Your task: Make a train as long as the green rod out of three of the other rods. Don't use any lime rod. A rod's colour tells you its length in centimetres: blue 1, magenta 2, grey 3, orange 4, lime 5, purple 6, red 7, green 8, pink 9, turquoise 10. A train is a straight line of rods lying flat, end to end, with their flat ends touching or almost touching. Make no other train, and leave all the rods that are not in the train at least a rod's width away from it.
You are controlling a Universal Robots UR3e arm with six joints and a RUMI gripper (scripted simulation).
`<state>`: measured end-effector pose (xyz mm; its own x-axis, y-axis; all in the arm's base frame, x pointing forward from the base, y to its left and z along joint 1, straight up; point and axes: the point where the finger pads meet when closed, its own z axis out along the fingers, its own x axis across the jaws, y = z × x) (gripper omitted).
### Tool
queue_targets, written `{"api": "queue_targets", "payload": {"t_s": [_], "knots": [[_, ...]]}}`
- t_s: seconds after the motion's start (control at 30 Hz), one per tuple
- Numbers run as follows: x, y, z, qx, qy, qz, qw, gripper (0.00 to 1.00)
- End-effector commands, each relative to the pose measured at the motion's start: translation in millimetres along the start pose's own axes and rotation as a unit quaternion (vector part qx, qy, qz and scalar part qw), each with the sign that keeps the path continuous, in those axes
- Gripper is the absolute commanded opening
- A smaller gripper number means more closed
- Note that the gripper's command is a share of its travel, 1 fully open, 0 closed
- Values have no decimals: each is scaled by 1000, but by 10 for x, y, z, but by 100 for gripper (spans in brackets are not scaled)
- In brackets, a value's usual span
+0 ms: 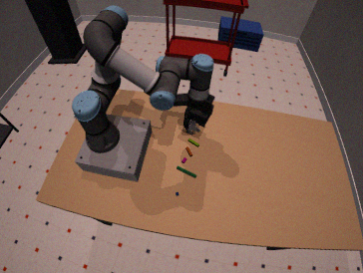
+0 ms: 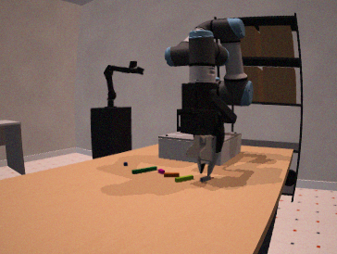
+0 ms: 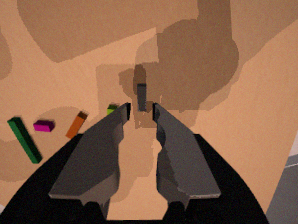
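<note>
My gripper [image 3: 141, 104] hangs low over the mat, fingers a little apart. A short grey rod [image 3: 141, 96] lies flat on the mat just past the fingertips. Its near end sits in the gap with mat showing on both sides, so nothing is gripped. The gripper also shows in the top and exterior views [image 1: 192, 129] [image 2: 205, 175]. Left of it lie a lime rod [image 1: 193, 142], partly hidden by a finger in the wrist view [image 3: 113, 107], an orange rod [image 3: 76, 124], a magenta rod [image 3: 44, 125] and the long green rod [image 3: 24, 139]. A tiny blue rod [image 1: 177, 193] lies apart.
The arm's grey base block [image 1: 116, 146] stands on the mat left of the rods. A red shelf cart [image 1: 201, 35] and a blue crate [image 1: 241, 33] stand on the floor behind the mat.
</note>
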<state>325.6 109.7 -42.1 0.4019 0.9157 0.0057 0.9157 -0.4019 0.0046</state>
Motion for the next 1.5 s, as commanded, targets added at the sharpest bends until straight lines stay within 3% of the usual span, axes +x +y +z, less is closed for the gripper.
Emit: {"api": "queue_targets", "payload": {"t_s": [0.0,0.6,1.47], "knots": [[1,-2,25,0,0,0,1000,14],[1,-2,160,0,0,0,1000,14],[2,1,162,-1,0,0,1000,14]]}}
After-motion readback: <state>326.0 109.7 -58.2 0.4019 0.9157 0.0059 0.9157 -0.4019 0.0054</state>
